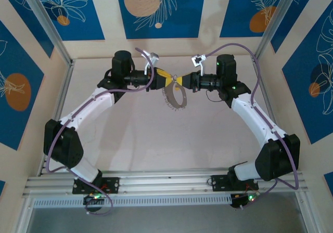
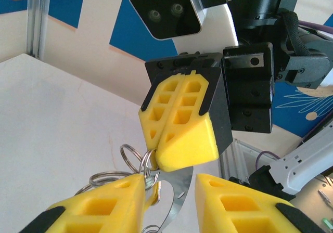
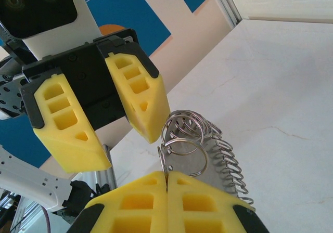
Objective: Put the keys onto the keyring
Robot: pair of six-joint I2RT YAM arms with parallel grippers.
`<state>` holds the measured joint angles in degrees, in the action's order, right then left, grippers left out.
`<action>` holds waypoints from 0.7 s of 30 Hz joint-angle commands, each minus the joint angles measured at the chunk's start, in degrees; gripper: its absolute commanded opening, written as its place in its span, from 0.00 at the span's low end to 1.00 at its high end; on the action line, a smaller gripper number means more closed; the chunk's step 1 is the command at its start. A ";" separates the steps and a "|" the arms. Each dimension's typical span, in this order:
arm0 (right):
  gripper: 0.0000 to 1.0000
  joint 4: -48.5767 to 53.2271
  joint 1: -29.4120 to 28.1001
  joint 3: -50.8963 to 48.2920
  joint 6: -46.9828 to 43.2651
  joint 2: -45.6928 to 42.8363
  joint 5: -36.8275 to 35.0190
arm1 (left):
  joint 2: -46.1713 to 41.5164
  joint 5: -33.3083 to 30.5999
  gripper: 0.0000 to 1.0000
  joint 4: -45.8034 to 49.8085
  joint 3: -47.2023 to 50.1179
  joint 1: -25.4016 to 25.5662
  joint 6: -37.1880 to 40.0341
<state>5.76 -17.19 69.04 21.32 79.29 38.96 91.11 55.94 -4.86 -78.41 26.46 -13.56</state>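
The keyring [image 3: 218, 150] [image 1: 174, 99] is a thin grey metal band fringed with many small silvery split rings, and it hangs above the table between both arms. My right gripper [image 3: 167, 177] is shut on the keyring's far edge, at one small ring. From the left wrist its closed yellow fingers [image 2: 182, 124] come down onto the band [image 2: 183, 183]. My left gripper [image 2: 170, 183] is open, one finger on each side of the band, with its left finger [image 2: 104, 204] touching the small rings. A thin pale-yellow sliver [image 2: 152, 191] lies against that finger; I cannot tell whether it is the key.
The pale tabletop [image 1: 156, 134] lies under the hanging ring. Aluminium frame posts [image 1: 57, 40] and blue patterned walls enclose the sides and back. Both arms reach inward from the near rail [image 1: 166, 183] and meet at the middle back.
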 commanded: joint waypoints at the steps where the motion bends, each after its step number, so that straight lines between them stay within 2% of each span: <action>1: 0.00 -0.27 -0.38 2.16 -0.71 -0.32 0.46 | 0.95 1.86 0.31 -1.73 -2.31 0.47 -0.67; 21: 0.00 -1.28 -0.48 1.81 -0.20 -0.11 0.67 | 2.95 1.72 0.30 -2.43 -2.45 2.01 -1.28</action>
<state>5.67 -17.23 69.04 21.34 79.31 38.74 93.17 56.53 -6.00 -79.35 27.46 -14.63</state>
